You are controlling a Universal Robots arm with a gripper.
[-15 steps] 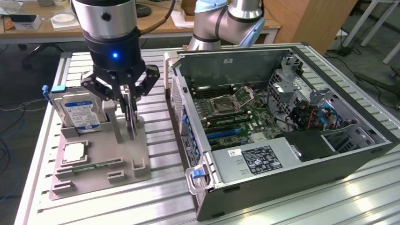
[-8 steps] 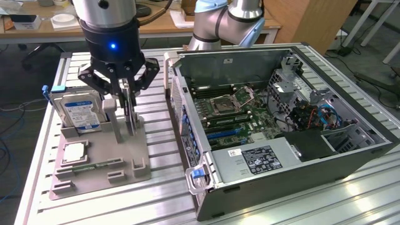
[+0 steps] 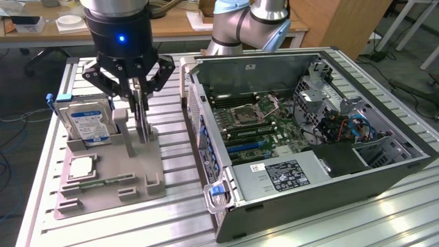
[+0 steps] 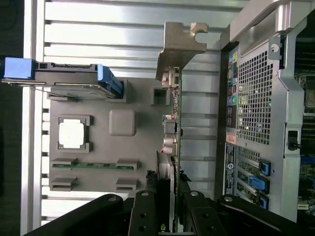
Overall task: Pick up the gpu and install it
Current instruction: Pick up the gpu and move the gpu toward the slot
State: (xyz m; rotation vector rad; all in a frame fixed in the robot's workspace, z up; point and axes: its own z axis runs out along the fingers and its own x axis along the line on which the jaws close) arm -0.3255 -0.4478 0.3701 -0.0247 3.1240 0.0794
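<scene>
The gpu (image 3: 141, 122) is a thin dark card held on edge above the grey parts holder (image 3: 110, 172), left of the open computer case (image 3: 288, 175). My gripper (image 3: 139, 103) hangs straight above it, with its black fingers (image 3: 130, 95) closed on both faces of the card's upper part. In the wrist view the gpu (image 4: 176, 123) shows edge-on, its silvery bracket (image 4: 179, 46) at the far end, and my gripper (image 4: 173, 199) clamps it from both sides. The card's lower edge is clear of the holder's slot.
On the holder (image 4: 142, 98) are a blue-labelled hard drive (image 3: 86, 121), a square CPU chip (image 3: 81, 165) and a green memory stick (image 3: 96, 182). The case's motherboard (image 3: 268, 128) lies exposed. Its perforated rear panel (image 4: 253, 98) is close beside the card. Another arm's base (image 3: 240, 25) stands behind the case.
</scene>
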